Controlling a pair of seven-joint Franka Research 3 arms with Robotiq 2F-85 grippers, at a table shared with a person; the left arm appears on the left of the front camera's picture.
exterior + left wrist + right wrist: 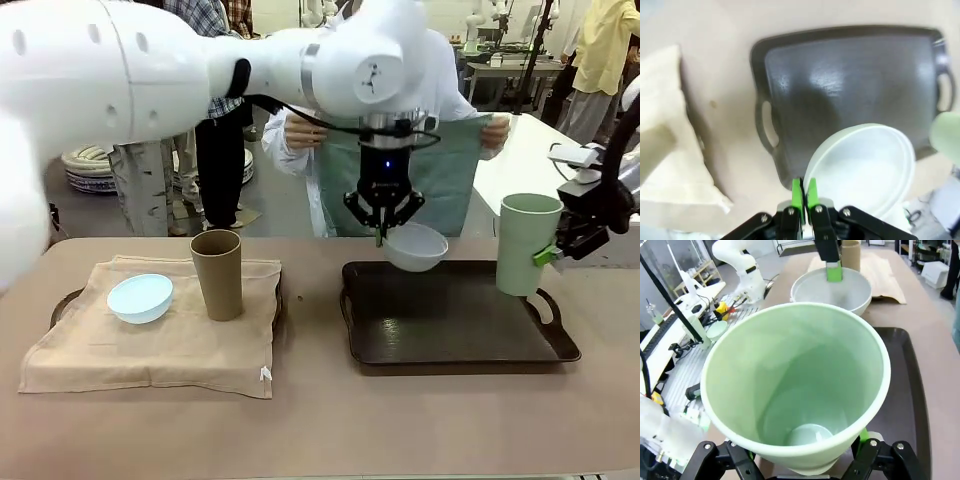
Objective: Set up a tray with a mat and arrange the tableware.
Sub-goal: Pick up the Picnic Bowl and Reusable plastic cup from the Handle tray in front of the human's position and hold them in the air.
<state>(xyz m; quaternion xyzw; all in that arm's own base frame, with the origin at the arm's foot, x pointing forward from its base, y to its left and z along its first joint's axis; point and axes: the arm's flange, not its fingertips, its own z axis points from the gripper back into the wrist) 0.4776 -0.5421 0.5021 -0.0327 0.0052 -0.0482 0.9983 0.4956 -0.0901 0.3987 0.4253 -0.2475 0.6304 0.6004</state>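
My left gripper [383, 222] reaches across and is shut on the rim of the greyish white bowl [416, 247], holding it above the far edge of the dark tray [450, 330]. In the left wrist view its green pads [796, 196] pinch the bowl [865, 172] over the tray [850, 85]. My right gripper [556, 252] grips the pale green cup [526, 245] upright at the tray's right end; the cup [795, 385] sits between its fingers. A tan brown cup [217, 273] and a pale blue bowl [140, 298] stand on a beige mat [170, 345] at the left.
The beige mat covers a second tray [62, 303] at the left. Behind the table a person holds up a green cloth [445, 165] with both hands. A white side table [520, 160] stands at the far right.
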